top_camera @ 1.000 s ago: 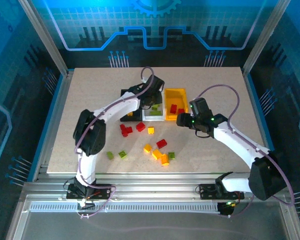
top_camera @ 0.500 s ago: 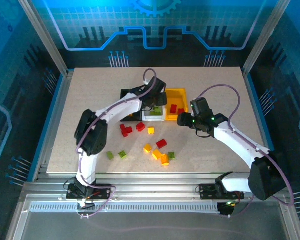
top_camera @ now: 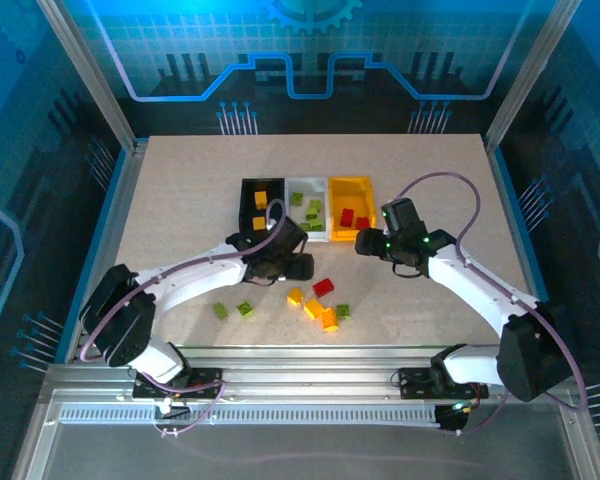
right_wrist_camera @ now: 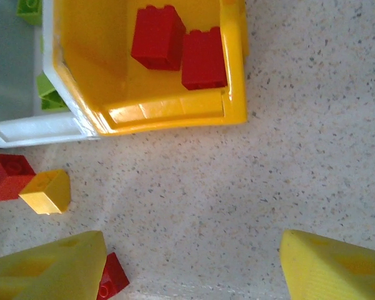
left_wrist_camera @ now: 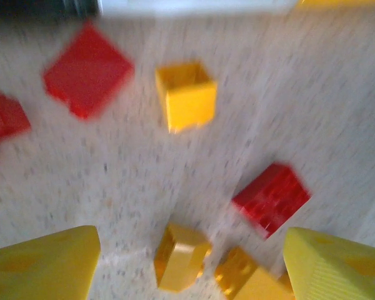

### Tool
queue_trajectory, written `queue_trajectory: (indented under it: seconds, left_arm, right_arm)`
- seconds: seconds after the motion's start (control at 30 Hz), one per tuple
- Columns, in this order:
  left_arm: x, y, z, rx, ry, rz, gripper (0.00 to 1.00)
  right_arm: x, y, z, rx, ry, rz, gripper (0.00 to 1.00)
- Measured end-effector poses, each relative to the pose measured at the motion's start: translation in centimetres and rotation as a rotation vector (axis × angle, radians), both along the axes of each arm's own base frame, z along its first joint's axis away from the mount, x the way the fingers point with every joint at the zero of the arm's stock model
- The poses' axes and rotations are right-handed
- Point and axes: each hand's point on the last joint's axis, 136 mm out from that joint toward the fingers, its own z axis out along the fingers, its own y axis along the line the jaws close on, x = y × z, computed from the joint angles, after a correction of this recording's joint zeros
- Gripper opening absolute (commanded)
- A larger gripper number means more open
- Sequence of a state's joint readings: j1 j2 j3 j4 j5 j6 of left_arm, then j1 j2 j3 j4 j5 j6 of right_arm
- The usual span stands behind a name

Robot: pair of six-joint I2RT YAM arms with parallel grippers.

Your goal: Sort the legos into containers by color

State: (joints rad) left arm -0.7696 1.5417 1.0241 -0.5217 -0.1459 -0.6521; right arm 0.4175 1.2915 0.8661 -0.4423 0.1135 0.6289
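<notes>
Left gripper [left_wrist_camera: 190, 265]: gapes wide, holds nothing; hangs over loose legos, yellow brick [left_wrist_camera: 186, 95] ahead, red brick [left_wrist_camera: 272, 198] ahead-right.
Right gripper [right_wrist_camera: 194, 269]: gapes empty; faces yellow bin [right_wrist_camera: 175, 115] just ahead, two red bricks [right_wrist_camera: 157, 36] inside.

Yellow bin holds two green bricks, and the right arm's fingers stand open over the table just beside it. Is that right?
Not quite. The bricks in the yellow bin are red, not green, as the right wrist view shows. The rest holds: the right gripper has its fingers open over the table beside the bin.
</notes>
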Motion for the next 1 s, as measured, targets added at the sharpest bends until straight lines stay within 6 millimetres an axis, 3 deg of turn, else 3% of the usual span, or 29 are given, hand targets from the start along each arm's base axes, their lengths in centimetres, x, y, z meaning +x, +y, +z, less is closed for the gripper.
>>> queue_trajectory:
  seconds: [0.17, 0.3, 0.43, 0.77, 1.0]
  left_arm:
    - [-2.3, -0.6, -2.6, -0.01, 0.103, -0.038, 0.86]
    - [-2.5, -1.1, -3.9, -0.003, 0.132, -0.035, 0.73]
    - [-2.6, -0.5, -5.5, 0.049, 0.156, -0.026, 0.72]
    - [-3.2, 0.0, -6.0, 0.081, 0.173, -0.032, 0.62]
    - [-3.8, 0.9, -7.1, 0.131, 0.181, -0.032, 0.45]
  right_arm:
    - [-0.2, 0.0, 0.0, 0.001, 0.002, 0.001, 0.74]
    - [-0.2, 0.0, 0.3, 0.005, -0.007, 0.001, 0.74]
    - [-0.2, -0.1, 0.6, 0.008, -0.016, 0.001, 0.74]
    - [-0.5, -0.4, 0.4, 0.007, -0.013, -0.005, 0.74]
    - [-0.5, -0.6, 0.2, 0.006, -0.01, -0.01, 0.74]
